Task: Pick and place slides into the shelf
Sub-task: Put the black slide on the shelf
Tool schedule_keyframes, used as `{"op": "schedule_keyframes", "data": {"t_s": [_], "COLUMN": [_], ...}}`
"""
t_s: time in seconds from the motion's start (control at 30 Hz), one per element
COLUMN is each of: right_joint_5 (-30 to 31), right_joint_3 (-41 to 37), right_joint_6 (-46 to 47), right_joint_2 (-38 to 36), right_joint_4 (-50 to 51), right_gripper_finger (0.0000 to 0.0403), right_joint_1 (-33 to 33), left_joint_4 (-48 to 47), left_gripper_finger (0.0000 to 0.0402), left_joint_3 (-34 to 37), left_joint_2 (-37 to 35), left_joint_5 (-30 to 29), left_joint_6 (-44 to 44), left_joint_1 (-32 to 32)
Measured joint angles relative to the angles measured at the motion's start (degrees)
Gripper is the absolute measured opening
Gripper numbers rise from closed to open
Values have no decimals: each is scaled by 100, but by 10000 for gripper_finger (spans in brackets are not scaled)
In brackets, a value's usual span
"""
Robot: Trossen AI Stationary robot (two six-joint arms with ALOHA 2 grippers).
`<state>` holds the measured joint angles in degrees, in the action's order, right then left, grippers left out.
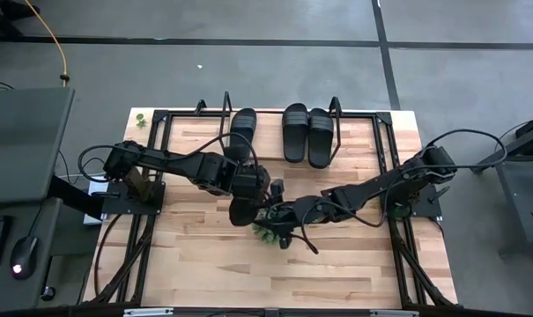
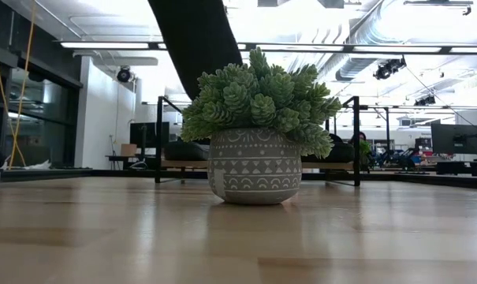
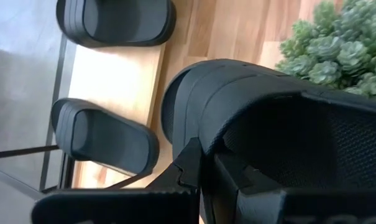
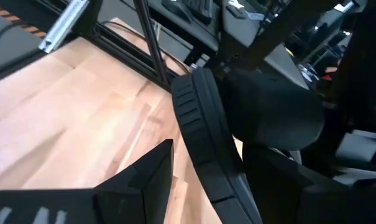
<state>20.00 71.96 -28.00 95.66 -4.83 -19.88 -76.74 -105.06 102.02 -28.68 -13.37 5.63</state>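
While three slides (image 1: 295, 132) sit on shelf (image 1: 363, 132), fourth slide (image 1: 241, 210) pinched mid-air by left hand (image 1: 248, 187), between right hand's open fingers, beside plant (image 1: 268, 231).

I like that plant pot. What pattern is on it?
The pot is grey with white triangles and arches, best seen in the low view.

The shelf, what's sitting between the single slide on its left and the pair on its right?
Nothing: in the high view the shelf shows bare board between the lone slide and the pair.
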Motion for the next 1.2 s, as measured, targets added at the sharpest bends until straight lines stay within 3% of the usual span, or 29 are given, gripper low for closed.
{"op": "schedule_keyframes", "data": {"t_s": [1.03,1.2], "right_joint_5": [-74,-79], "right_joint_3": [0,0], "right_joint_6": [245,354], "right_joint_2": [212,212], "right_joint_4": [-234,-255], "right_gripper_finger": [183,152], "right_joint_1": [155,157], "left_joint_4": [160,170], "left_gripper_finger": [5,5], "left_joint_3": [2,2], "left_joint_2": [0,0], "left_joint_5": [248,234], "left_joint_6": [-6,8], "left_joint_1": [0,0]}}
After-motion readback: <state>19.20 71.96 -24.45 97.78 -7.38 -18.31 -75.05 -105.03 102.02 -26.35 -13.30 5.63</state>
